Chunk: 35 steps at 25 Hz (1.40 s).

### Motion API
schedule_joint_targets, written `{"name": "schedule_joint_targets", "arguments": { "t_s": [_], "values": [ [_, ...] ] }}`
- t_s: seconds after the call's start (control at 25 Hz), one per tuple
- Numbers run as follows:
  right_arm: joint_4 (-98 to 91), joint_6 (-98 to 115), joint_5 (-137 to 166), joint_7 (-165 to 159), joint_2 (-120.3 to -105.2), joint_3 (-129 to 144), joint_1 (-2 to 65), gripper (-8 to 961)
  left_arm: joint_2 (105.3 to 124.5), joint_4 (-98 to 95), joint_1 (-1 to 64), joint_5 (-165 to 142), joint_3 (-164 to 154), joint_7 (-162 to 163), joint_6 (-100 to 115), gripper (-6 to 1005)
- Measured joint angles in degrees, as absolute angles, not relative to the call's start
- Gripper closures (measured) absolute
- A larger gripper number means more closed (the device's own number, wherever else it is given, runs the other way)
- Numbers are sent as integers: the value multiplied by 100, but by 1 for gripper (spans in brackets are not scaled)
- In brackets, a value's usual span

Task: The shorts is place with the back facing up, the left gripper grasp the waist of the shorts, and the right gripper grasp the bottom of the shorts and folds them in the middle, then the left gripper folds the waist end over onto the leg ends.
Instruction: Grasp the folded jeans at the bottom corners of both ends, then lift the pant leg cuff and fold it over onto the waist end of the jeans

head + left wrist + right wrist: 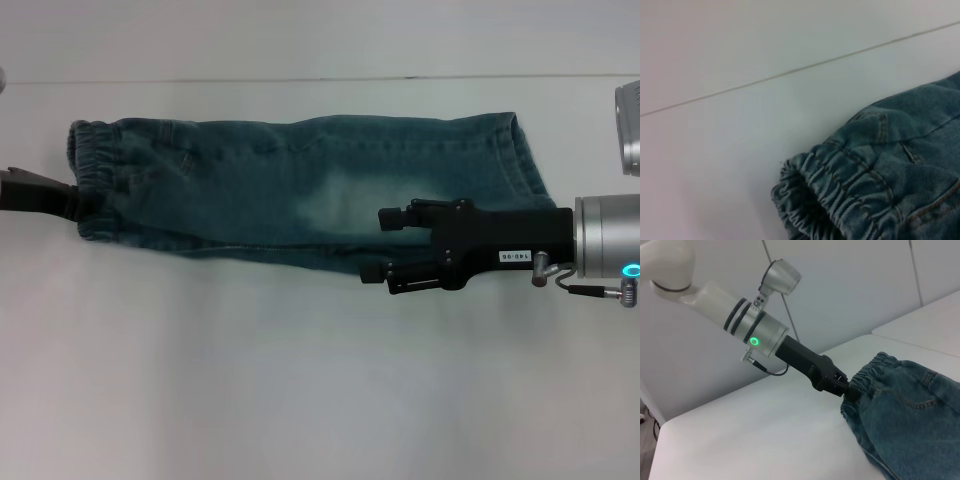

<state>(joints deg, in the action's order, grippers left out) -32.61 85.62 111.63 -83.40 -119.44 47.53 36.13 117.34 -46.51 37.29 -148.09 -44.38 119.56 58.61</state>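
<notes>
So the shorts already look folded lengthwise into a narrow strip across the white desk — the waist-over-legs fold is still to do. Left claw pinches the elastic waist; right claw hovers spread over the middle. Leg ends are partly hidden, no embroidery visible.

Even, soft light; the white table shows only faint shadows, the shorts look blurred up close, no harsh glare
</notes>
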Motion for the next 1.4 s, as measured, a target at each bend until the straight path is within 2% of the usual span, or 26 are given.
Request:
{"name": "schedule_joint_targets", "arguments": {
  "t_s": [0.56,0.92,1.16,1.4],
  "values": [
    [-3251,8529,11156,-8337,-11951,4786,3615,33,11795,-4795,3700,-14809,-4438,11918,5993,895],
    [-3252,8282,11155,-8531,-11930,5122,3664,59,11811,-5339,3689,-14805,-4398,11919,6693,896],
    [-3252,8171,11158,-8520,-11944,5243,3690,237,11827,-5714,3701,-14803,-4394,11953,7099,898],
    [-3251,8086,11128,-8494,-11946,5232,3699,518,11829,-6021,3759,-14801,-4387,11990,7522,900]
  ]
}}
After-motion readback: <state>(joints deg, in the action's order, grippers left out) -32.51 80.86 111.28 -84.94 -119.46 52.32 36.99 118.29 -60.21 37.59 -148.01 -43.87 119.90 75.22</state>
